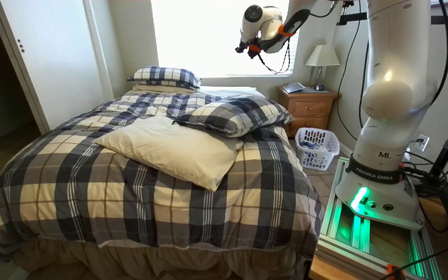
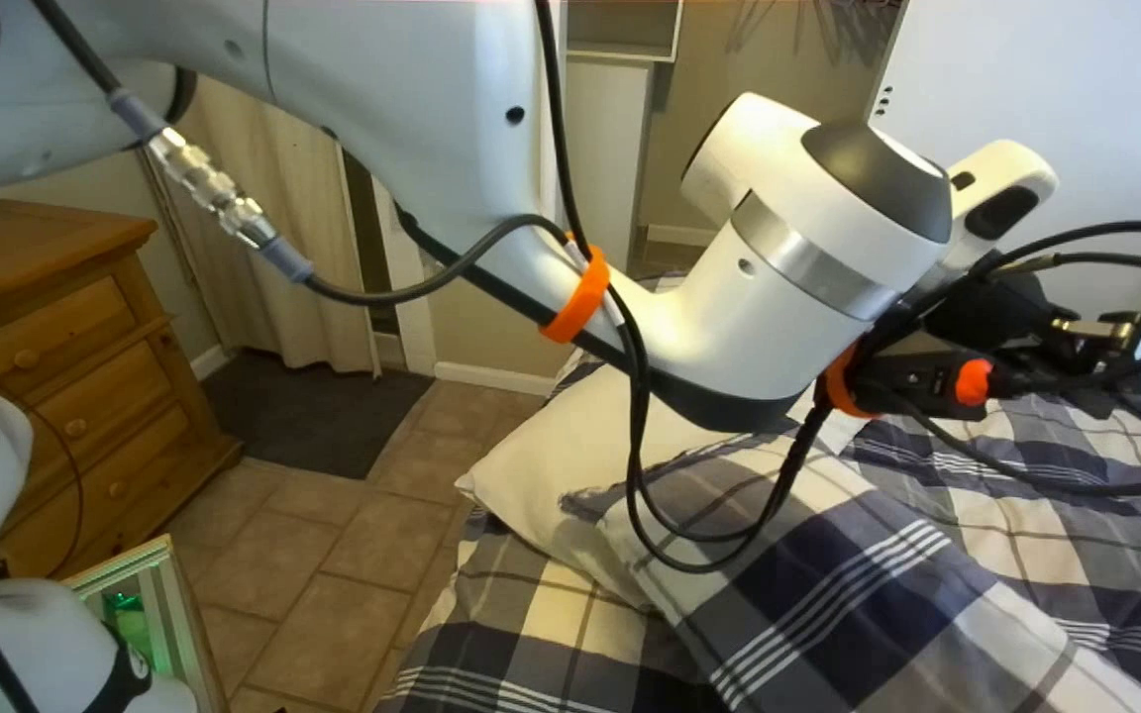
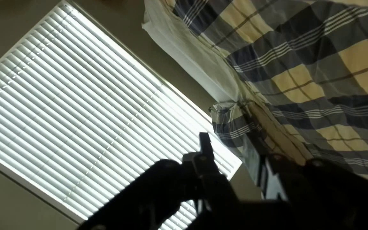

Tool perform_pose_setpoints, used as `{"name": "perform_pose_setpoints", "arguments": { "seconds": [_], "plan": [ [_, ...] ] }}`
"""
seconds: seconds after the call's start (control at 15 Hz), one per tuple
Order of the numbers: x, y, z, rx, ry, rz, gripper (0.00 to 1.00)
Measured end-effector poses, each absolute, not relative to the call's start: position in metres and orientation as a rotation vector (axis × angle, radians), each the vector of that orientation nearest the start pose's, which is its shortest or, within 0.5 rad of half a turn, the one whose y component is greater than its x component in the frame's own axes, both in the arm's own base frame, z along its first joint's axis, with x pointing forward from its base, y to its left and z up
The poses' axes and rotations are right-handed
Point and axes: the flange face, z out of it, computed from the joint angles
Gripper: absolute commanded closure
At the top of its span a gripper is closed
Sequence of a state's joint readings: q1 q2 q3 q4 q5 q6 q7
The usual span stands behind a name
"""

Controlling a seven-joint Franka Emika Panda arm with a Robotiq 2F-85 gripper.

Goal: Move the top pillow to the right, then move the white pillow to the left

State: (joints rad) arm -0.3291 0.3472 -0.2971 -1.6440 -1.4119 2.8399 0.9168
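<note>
In an exterior view, the big, flat, wrinkly cream cloth pillow [image 1: 165, 149] lies in the middle of the wide bed [image 1: 142, 254]. I think its move to the left is not done yet. To its right is the plump navy, grey and white plaid cloth pillow [image 1: 243, 114], the top one. Most of it is off the cream pillow, but it laps over one edge. So the first job, going right, looks done to me, or almost done. The black metal claw [image 3: 228, 140] is up high, apart from both pillows. In the wrist view its two fingers [image 3: 205, 143] are a bit apart with nothing between them, so it is loose and holds no pillow.

On the far left, the bed drops off to the brown tile floor [image 1: 2, 159]. Before that edge comes a wide stretch of navy, grey and cream plaid bedspread [image 1: 68, 151], so the cream pillow should have good space to slide. On the right, the plaid pillow reaches the bed's side edge. Past it, a brown wooden nightstand [image 1: 305, 105] and a white plastic basket full of holes [image 1: 315, 161] stand on the floor. A push further right might drop the plaid pillow down there.
</note>
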Motion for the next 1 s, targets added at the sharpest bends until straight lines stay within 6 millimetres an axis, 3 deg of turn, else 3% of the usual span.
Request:
{"name": "perform_pose_setpoints", "arguments": {
  "seconds": [0.33,0.6,1.0],
  "plan": [
    [0.609,-0.338,0.494,2.116,-0.300,0.959,0.02],
    [0.617,-0.320,0.483,2.292,-0.335,0.961,0.00],
    [0.627,-0.255,0.477,2.643,-0.319,0.888,0.00]
  ]
}}
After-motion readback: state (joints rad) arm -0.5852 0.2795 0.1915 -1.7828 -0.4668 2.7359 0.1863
